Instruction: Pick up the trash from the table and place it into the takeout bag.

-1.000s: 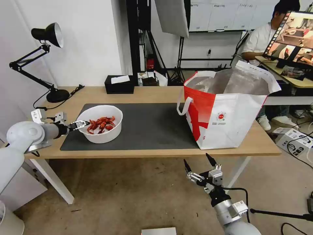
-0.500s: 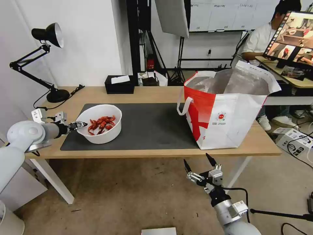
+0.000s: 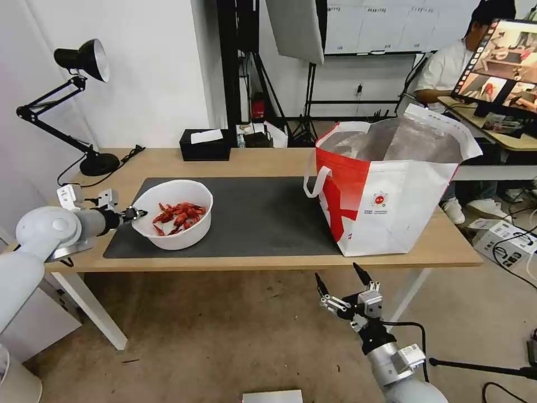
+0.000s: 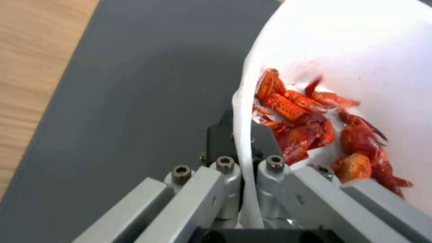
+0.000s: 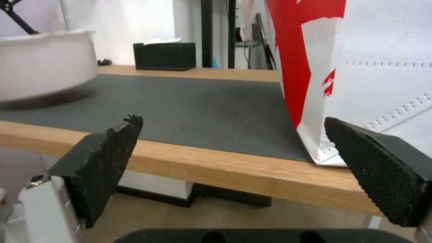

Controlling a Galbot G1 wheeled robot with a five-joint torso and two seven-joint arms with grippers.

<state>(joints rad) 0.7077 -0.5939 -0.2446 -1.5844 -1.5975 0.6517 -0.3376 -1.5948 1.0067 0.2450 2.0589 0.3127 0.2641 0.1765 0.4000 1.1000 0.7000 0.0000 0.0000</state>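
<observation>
The left end effector (image 3: 136, 214) is clenched on the near rim of the white bowl (image 3: 174, 221), one finger inside and one outside, so the thin wall is the handle. The bowl, holding red crayfish shells (image 4: 310, 125), sits at the left end of the dark mat (image 3: 263, 218) on the counter (image 3: 268, 159), well apart from the takeout bag (image 3: 391, 190), which stands open-mouthed at the right end to receive it. The right end effector (image 3: 339, 278) is held open in front of the counter's front edge, idle

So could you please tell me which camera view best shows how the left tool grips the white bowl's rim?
The left wrist view: the left tool is shut on the thin rim of the white round bowl of red crayfish shells. The head view shows tool and tilted bowl small; the right wrist view shows the bowl's outer wall.
</observation>
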